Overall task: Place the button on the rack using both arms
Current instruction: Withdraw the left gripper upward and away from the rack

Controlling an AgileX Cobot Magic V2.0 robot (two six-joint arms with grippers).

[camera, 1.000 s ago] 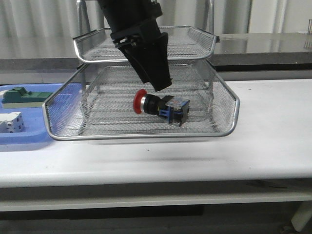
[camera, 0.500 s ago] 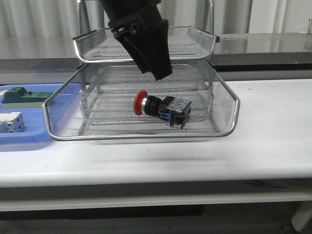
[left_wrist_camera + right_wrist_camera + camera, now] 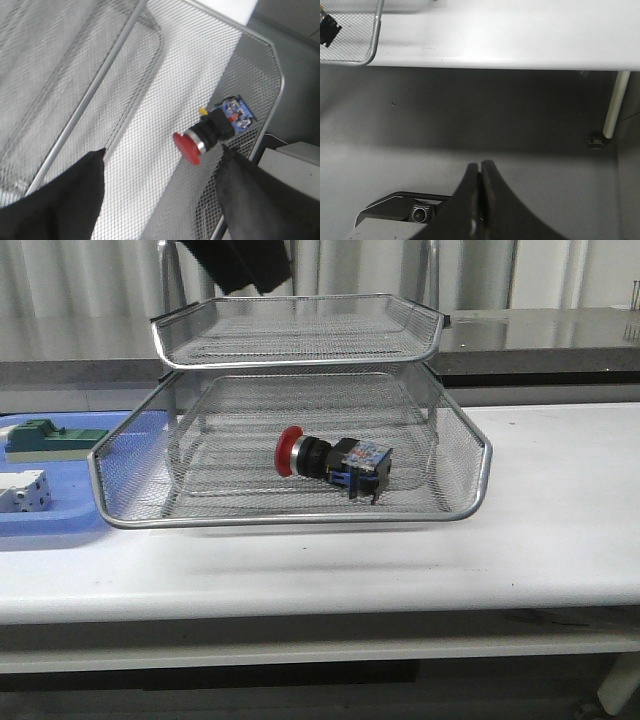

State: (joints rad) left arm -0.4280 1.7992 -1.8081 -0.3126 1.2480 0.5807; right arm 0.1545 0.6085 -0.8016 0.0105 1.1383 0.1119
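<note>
Red-capped push-button switch with silver collar, black body and blue rear block (image 3: 332, 462) is being seen lying on its side on the mesh floor of the lower visible tier of the silver wire-mesh tray rack (image 3: 470, 502), right of that tier's middle, with the red cap being pointed to the left. Nothing is being held against it. The rack is being carried by the white table (image 3: 560, 540), whose near edge is being shown across the front view. To the left of the rack, a flat blue plastic tray (image 3: 60, 522) is being shown on the table, with a white boxy part (image 3: 22, 491) lying nearer and a green rectangular block (image 3: 55, 437) lying farther. Above the upper tier, at the far top of the front view, only a black piece of the left arm (image 3: 245, 265) is being seen. In the left wrist view, the left gripper (image 3: 162, 187) is being held above the button with its black fingers (image 3: 65, 200) spread wide apart, touching nothing. In the right wrist view, the right gripper (image 3: 480, 172) is being held over the floor beside the table, its fingers pressed together on nothing.
</note>
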